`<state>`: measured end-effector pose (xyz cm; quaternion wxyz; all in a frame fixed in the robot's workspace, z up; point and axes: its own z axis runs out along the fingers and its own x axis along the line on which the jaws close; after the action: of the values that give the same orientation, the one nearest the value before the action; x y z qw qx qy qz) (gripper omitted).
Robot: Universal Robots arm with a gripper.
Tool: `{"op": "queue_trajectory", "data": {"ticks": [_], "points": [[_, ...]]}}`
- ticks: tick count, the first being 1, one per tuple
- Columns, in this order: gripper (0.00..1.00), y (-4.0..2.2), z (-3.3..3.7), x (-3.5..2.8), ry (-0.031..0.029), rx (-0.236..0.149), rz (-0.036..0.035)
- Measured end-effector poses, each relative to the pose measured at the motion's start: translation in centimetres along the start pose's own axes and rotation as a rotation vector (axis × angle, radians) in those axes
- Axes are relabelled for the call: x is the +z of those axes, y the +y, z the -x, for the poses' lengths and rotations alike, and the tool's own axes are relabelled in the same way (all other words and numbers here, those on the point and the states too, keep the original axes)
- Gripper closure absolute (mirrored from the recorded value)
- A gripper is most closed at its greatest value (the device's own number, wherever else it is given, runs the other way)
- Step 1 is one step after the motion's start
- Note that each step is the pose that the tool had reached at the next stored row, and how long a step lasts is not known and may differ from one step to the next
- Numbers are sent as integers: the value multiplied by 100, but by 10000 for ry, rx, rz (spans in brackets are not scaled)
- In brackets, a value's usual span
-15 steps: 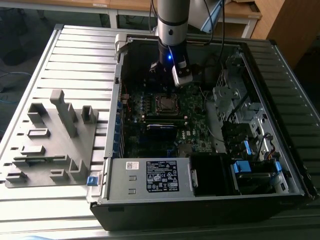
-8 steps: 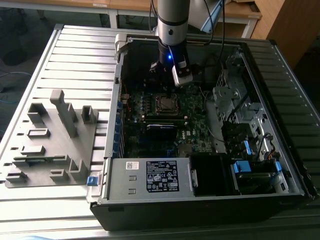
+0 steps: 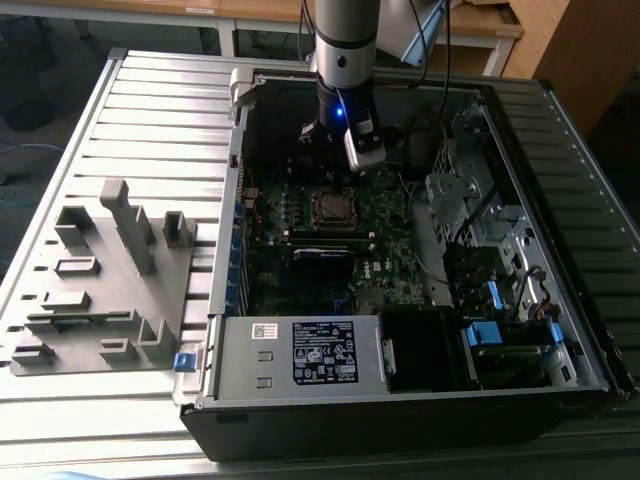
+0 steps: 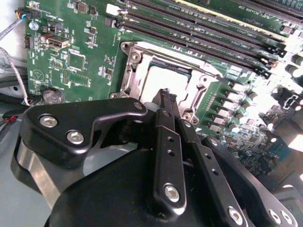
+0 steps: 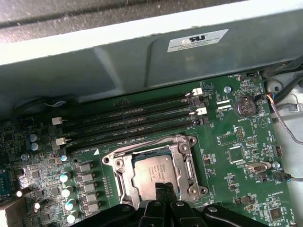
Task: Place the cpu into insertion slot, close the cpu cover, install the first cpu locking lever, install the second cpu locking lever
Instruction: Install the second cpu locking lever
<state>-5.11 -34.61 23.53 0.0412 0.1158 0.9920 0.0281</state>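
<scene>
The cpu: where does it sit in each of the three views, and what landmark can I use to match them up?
Exterior view: the cpu is a small square in the socket on the green board, just below the gripper.
First wrist view: grey-silver square inside the cpu cover, right beyond the fingertips.
Second wrist view: pale square in the frame, partly hidden by the fingertips.
Shared landmark: the long black memory slots beside the socket.
</scene>
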Motion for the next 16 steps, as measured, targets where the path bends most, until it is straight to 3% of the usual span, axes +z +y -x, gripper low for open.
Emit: {"op": "queue_trajectory", "data": {"ticks": [4, 16], "points": [[89, 3, 3, -47, 0, 1, 0], [89, -29, 12, -53, -3, -1, -9]]}}
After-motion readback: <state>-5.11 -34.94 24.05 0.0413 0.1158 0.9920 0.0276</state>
